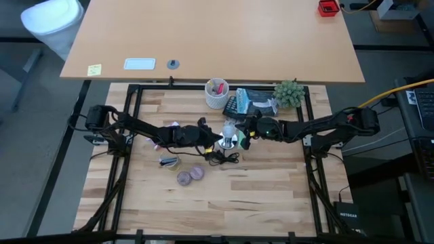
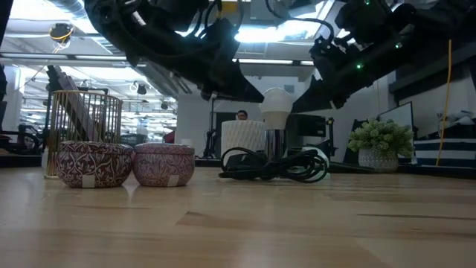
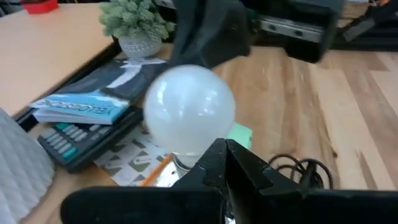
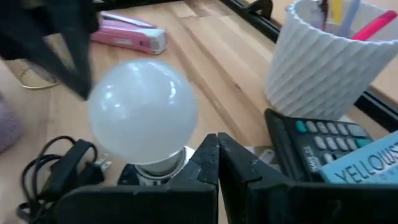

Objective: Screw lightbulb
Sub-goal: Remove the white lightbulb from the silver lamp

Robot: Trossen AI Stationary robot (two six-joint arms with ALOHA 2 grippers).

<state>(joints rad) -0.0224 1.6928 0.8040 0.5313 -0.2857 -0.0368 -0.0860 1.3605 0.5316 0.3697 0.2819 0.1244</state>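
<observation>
- High view: the lightbulb (image 1: 230,129) stands upright near the middle of the wooden table (image 1: 258,196), glass globe up, with the two arms meeting at it from either side.
- Low view: the bulb's white globe (image 2: 277,109) sits above its silvery base, which stands in or on a holder I cannot make out, just behind a coiled black power cord (image 2: 275,165).
- Left gripper (image 1: 218,140): fingers pressed fully together with nothing between them, tips beside the bulb's globe; whether they touch the globe cannot be told. In the left wrist view the closed fingers (image 3: 233,165) sit directly before the lower part of the globe (image 3: 189,109).
- Right gripper (image 1: 245,133): likewise closed on nothing, tips close to the bulb's globe from the opposite side. In the right wrist view its shut fingers (image 4: 214,162) appear beside the metal neck under the globe (image 4: 143,111).
- Two purple patterned round tins (image 1: 190,175) lie side by side nearer the front of the table, apart from the bulb.
- White ribbed cup of pens (image 1: 217,93) stands at the back edge, behind the bulb.
- Calculator (image 4: 317,140) and a book (image 3: 84,107) lie beside the cup; a small potted plant (image 1: 289,93) stands just beyond them.
- Pink stapler (image 4: 127,38) lies on the table under the left arm's side.
- Person (image 2: 241,115) visible far off in the room behind the table.
</observation>
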